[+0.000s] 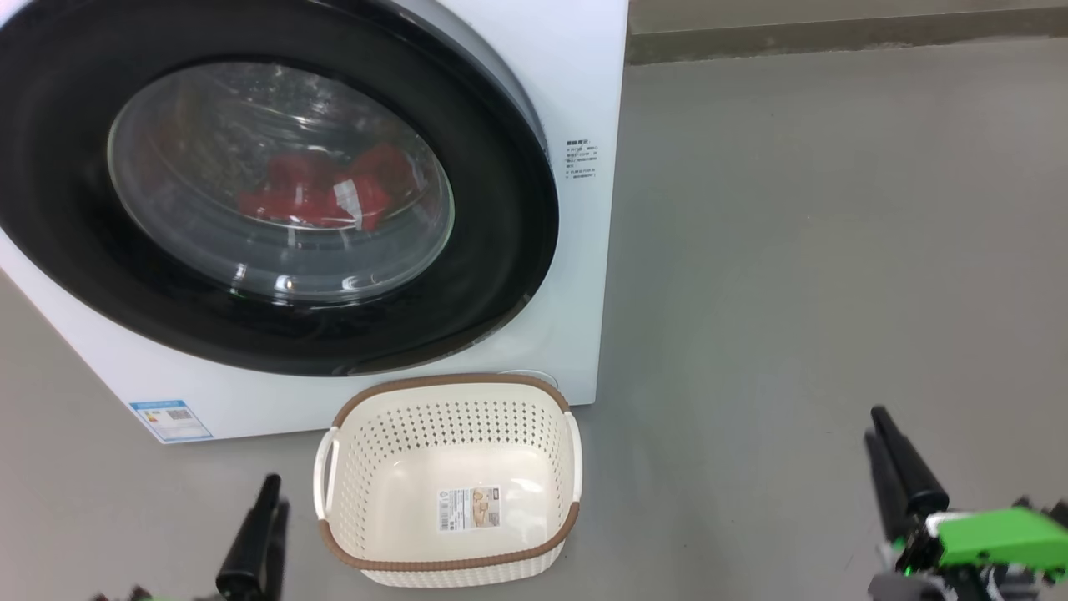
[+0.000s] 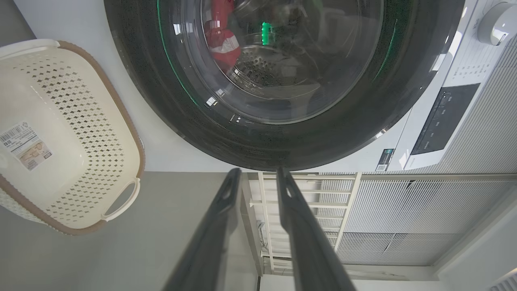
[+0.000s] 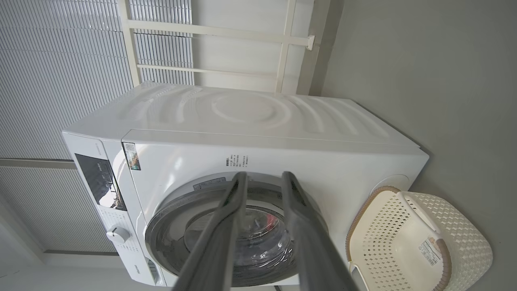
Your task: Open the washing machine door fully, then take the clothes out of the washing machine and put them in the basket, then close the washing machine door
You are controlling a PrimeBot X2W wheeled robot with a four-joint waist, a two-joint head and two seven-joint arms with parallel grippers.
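Closed washing machine door (image 1: 501,250) fills the upper left of the head view, set in the white washing machine (image 1: 588,75); red clothes (image 1: 317,196) show through its glass. Cream basket (image 1: 450,409) sits lower centre on the grey floor (image 1: 834,250). Left tool (image 2: 258,173) and right tool (image 3: 265,176) each stand slightly parted, holding nothing

- Laundry corner, I reckon: white washing machine (image 1: 580,284) just ahead of my left gripper (image 2: 258,173).
- Bare grey floor (image 1: 834,250) beneath; ribbed white wall panels (image 2: 424,210) beyond it.
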